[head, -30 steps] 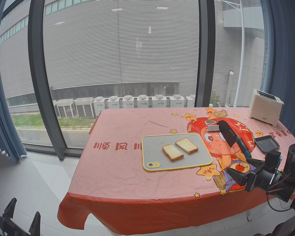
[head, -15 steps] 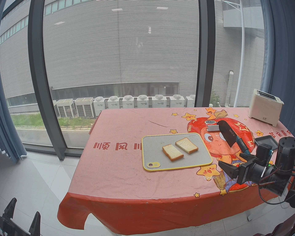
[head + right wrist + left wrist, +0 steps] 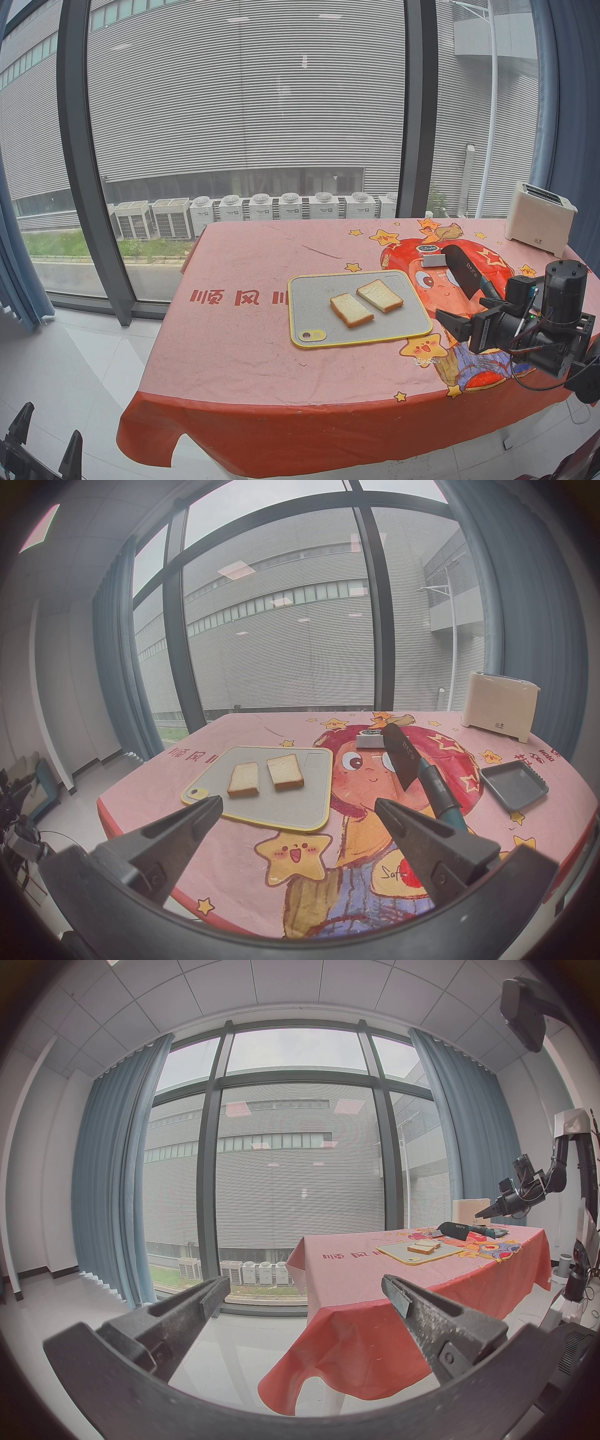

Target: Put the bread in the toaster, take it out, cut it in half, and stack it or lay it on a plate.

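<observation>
Two bread halves (image 3: 351, 309) inside cutting board (image 3: 312, 301) edges, right gripper (image 3: 460, 309) spread nearby

Matt creased cloth tablecloth (image 3: 250, 356), smooth plastic cutting board (image 3: 312, 306), matt knife blade (image 3: 464, 269), smooth plastic toaster (image 3: 539, 220)

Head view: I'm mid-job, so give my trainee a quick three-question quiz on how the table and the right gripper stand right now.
1. True or false: both bread halves lie on the dark plate.
2. The right gripper has its fingers: A) shut on a bread half; B) open and empty; C) shut on the plate.
3. What appliance stands at the far right corner of the table?
Key: 1 false: they lie on the cutting board, and the plate holds nothing. 2 B. 3 the toaster.
</observation>
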`<state>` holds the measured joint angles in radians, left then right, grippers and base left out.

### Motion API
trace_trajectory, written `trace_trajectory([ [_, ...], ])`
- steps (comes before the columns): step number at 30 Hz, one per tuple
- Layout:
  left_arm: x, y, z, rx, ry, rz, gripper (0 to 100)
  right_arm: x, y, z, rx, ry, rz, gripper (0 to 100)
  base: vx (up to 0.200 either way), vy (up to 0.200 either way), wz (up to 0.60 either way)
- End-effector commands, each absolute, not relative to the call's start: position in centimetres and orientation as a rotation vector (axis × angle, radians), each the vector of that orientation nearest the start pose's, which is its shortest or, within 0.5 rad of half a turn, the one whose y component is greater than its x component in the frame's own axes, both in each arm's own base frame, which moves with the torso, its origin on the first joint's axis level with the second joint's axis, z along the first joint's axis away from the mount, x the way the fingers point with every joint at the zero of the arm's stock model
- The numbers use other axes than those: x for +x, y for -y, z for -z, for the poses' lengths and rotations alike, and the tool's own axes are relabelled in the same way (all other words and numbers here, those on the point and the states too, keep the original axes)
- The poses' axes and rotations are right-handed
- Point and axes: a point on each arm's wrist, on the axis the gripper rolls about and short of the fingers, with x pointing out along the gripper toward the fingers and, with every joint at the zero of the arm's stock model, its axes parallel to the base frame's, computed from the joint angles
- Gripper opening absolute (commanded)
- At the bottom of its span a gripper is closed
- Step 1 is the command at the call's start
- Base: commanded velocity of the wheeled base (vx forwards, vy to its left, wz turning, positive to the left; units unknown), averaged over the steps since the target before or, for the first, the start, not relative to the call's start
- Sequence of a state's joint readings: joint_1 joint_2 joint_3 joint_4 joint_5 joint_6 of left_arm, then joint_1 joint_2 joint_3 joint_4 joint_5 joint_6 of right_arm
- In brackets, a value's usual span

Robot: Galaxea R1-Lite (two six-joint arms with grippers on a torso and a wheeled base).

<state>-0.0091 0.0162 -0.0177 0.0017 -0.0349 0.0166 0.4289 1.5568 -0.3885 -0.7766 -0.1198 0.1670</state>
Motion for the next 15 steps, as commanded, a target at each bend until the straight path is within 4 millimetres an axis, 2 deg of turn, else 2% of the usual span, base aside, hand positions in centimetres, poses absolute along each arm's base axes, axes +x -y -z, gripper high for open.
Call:
trace_trajectory([
  [1,-2.3,0.1,-7.6,0.017,0.000,0.044,100,22.0,-9.5,-12.0,0.047,-0.440,-0.260,100,0.000,0.000,0.00],
  [15,-2.3,0.1,-7.6,0.017,0.000,0.044,100,25.6,-10.0,-11.5,0.026,-0.441,-0.228,100,0.000,0.000,0.00],
])
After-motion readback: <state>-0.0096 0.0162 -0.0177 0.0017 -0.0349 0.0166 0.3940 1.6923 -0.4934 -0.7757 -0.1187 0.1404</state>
